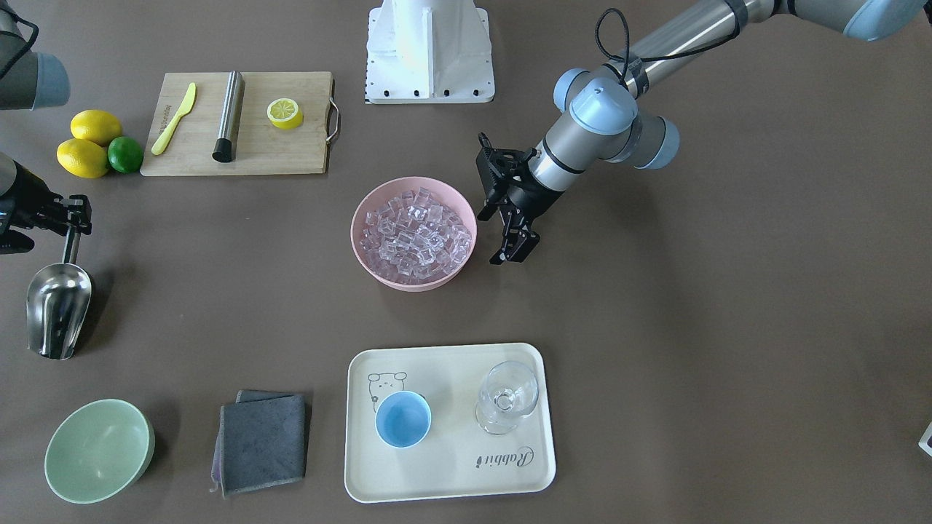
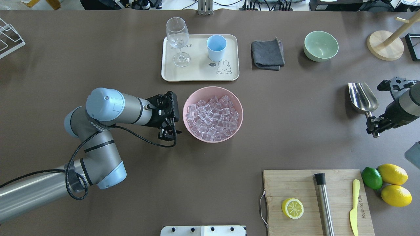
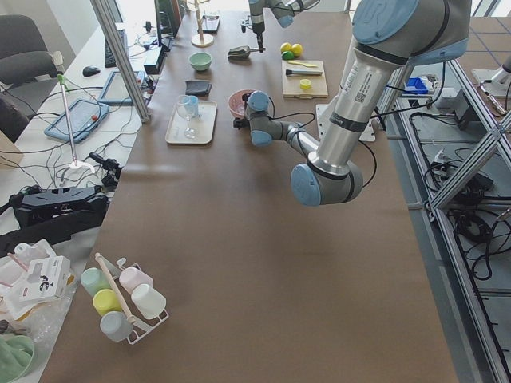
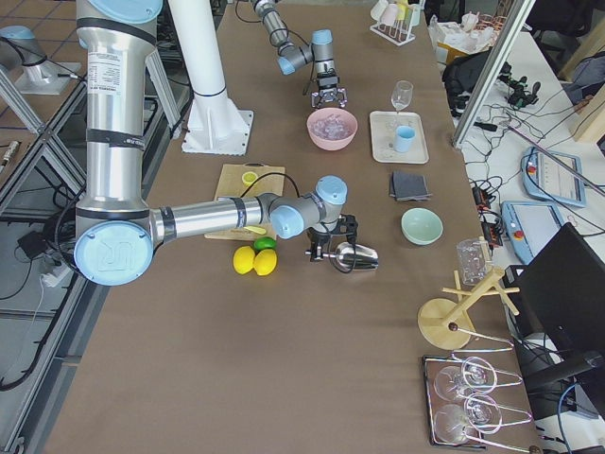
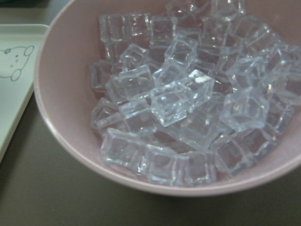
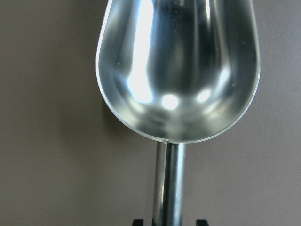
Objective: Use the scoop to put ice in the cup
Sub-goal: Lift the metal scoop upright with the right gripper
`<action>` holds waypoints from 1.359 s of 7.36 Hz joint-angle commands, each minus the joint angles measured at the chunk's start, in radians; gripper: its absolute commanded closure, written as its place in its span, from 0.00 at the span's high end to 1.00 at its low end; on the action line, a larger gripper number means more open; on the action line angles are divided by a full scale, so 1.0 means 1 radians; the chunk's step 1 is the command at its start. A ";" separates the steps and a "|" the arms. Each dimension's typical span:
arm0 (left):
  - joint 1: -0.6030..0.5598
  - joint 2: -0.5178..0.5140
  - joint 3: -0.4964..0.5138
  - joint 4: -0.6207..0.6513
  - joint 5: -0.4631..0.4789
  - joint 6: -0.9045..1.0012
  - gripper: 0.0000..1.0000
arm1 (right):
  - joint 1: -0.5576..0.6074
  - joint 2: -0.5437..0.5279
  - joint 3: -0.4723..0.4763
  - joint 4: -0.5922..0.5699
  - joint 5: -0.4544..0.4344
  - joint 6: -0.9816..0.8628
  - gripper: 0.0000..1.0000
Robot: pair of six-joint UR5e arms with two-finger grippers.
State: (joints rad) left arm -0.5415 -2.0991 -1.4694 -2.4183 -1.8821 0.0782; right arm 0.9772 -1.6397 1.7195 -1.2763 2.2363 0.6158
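The steel scoop [image 1: 58, 309] lies low at the table's right side, and I cannot tell if it touches the table. My right gripper [image 1: 73, 218] is closing on its rod handle; the empty trough fills the right wrist view [image 6: 178, 66]. The ice [image 1: 416, 236] fills a pink bowl [image 1: 362, 218] at mid table and shows close up in the left wrist view [image 5: 178, 99]. My left gripper [image 1: 502, 234] is open and empty, right beside the bowl. The light-blue cup [image 1: 403, 418] stands empty on a cream tray [image 1: 451, 473] beyond the bowl.
A clear stemmed glass [image 1: 507, 397] shares the tray. A grey cloth [image 1: 262, 440] and a pale green bowl [image 1: 98, 451] lie beside it. A cutting board [image 1: 291, 153] with half a lemon, a steel cylinder and a yellow knife sits near the robot, next to lemons and a lime [image 1: 91, 142].
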 commanded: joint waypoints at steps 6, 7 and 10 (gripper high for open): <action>-0.023 -0.001 0.014 -0.031 0.000 -0.023 0.98 | 0.001 -0.032 0.148 -0.011 0.005 -0.089 0.00; -0.024 0.002 0.012 -0.056 0.000 -0.025 0.98 | 0.001 -0.049 0.193 -0.012 0.005 -0.150 0.00; -0.021 0.005 0.014 -0.061 0.001 -0.025 0.98 | 0.003 -0.022 0.251 -0.097 -0.030 -0.551 0.00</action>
State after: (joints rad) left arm -0.5647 -2.0963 -1.4566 -2.4755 -1.8822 0.0540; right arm 0.9788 -1.6814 1.9269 -1.2999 2.2346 0.3144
